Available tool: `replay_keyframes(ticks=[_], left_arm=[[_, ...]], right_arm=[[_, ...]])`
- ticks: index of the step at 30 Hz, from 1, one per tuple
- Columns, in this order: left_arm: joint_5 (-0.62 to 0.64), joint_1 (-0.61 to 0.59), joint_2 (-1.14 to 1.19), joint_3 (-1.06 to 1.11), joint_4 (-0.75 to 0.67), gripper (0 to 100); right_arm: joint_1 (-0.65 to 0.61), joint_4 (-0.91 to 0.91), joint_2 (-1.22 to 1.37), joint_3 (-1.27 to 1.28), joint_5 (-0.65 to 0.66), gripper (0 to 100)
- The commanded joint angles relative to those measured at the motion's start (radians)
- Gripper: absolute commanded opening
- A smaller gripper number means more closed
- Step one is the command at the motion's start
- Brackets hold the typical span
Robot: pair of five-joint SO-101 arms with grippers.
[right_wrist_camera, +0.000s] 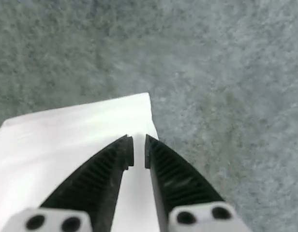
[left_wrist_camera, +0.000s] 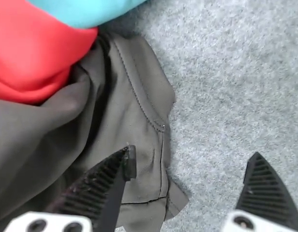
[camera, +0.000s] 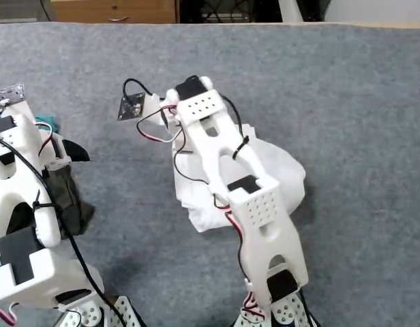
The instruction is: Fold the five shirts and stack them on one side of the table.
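Observation:
A crumpled white shirt (camera: pixel 281 170) lies mid-table under my right arm. My right gripper (right_wrist_camera: pixel 138 145) hangs nearly shut over a flat corner of the white shirt (right_wrist_camera: pixel 67 140), with only a thin slit between its fingers. At the table's left edge a dark grey shirt (camera: pixel 70 197) lies bunched under my left arm, with a bit of teal cloth (camera: pixel 48 124) behind it. My left gripper (left_wrist_camera: pixel 193 159) hangs open, one finger over the dark grey shirt (left_wrist_camera: pixel 115 111), the other over bare cover. A red shirt (left_wrist_camera: pixel 33 53) and a cyan shirt (left_wrist_camera: pixel 86 9) lie against the dark one.
A grey felt cover (camera: pixel 346 102) spreads over the whole table, with open room at the right and along the back. A wooden cabinet (camera: pixel 114 10) stands beyond the far edge.

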Motion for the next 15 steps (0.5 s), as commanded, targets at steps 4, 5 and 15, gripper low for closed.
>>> replay_keyframes(ticks=[4,5,15], left_arm=[[-0.011,-0.008,-0.006,0.002,-0.005,35],[-0.011,-0.008,-0.006,0.002,-0.005,35],[-0.011,-0.008,-0.006,0.004,-0.005,35]], right_arm=[[0.018,-0.018,-0.002,-0.027,0.005,9.3],[0.018,-0.034,-0.002,-0.013,0.005,11.0],[0.014,-0.137,-0.002,0.085,0.008,10.0]])
